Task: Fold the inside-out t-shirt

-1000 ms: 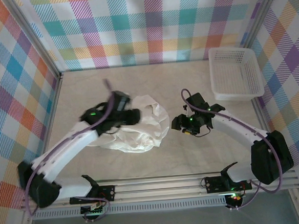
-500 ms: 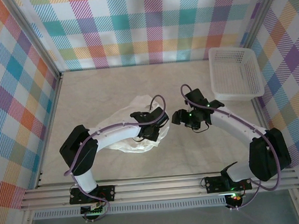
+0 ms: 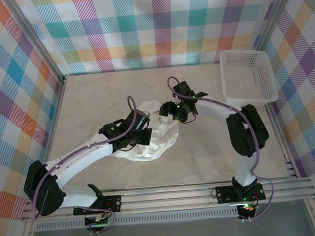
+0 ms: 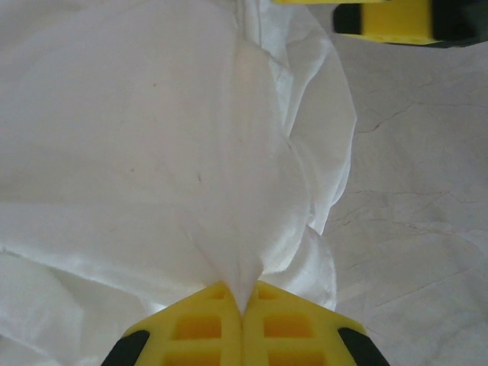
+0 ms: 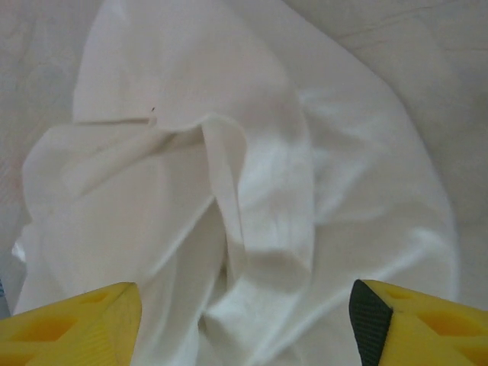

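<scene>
Left wrist view: left gripper (image 4: 242, 305) has just closed on a pinched ridge of the inside-out t-shirt (image 4: 137, 137), crumpled on the table (image 3: 85, 96). Beyond, right gripper (image 5: 244, 320) has arrived over the cloth's far side, jaws open, holding nothing. Judgement: spreading begins; no fold made.

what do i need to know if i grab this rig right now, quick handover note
left fingers: shut, pinching a ridge of the crumpled white thin-cloth t-shirt.
right fingers: open, over the far edge of the heap, holding nothing.
things: the shirt lies bunched in a heap on the pale table, about mid-table. The white plastic mesh basket sits in the far right corner, apart from the shirt.
done: one grasp on the cloth; no fold made, and the shirt is not spread flat.
left: probably get a second grasp with the right fingers, spread the shirt flat, then fold it.
</scene>
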`<action>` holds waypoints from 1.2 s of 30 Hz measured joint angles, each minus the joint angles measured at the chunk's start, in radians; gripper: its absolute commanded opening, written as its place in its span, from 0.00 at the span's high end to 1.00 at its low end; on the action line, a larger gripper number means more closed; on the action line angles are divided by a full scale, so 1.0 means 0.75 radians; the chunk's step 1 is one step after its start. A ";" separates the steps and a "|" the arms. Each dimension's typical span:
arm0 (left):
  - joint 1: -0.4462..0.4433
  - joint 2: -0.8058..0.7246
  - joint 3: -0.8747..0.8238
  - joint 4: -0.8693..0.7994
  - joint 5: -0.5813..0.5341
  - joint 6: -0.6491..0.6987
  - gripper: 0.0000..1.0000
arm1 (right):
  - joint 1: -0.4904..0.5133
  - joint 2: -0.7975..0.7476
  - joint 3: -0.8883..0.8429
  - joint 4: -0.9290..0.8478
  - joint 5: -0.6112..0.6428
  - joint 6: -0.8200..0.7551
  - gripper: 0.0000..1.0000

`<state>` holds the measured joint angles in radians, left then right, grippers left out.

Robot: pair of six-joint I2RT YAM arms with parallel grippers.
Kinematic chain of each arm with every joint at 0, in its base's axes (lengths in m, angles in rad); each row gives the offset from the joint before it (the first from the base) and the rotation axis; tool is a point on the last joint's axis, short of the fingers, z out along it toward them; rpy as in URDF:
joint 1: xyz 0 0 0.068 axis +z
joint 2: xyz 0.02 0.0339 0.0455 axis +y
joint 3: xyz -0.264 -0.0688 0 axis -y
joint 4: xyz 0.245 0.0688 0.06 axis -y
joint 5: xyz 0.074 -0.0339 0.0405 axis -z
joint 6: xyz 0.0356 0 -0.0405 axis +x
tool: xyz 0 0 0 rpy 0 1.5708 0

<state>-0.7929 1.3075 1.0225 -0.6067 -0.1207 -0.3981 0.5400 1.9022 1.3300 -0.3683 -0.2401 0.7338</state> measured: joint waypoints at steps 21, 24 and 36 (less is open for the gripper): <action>0.945 -0.342 0.100 -0.309 0.242 -0.032 1.00 | -0.145 -0.863 -0.150 -0.107 0.241 -0.082 1.00; 1.009 -0.331 0.198 -0.321 0.326 -0.018 1.00 | -0.177 -0.984 -0.195 -0.195 0.274 -0.096 1.00; 0.969 -0.186 0.290 -0.174 0.710 -0.045 1.00 | -0.270 -0.959 -0.578 -0.424 0.570 -0.179 0.49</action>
<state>-0.0662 1.1679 1.2400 -0.7372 0.4118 -0.4320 0.3374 1.1828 0.8967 -0.6865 0.1875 0.5999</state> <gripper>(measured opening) 0.050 0.371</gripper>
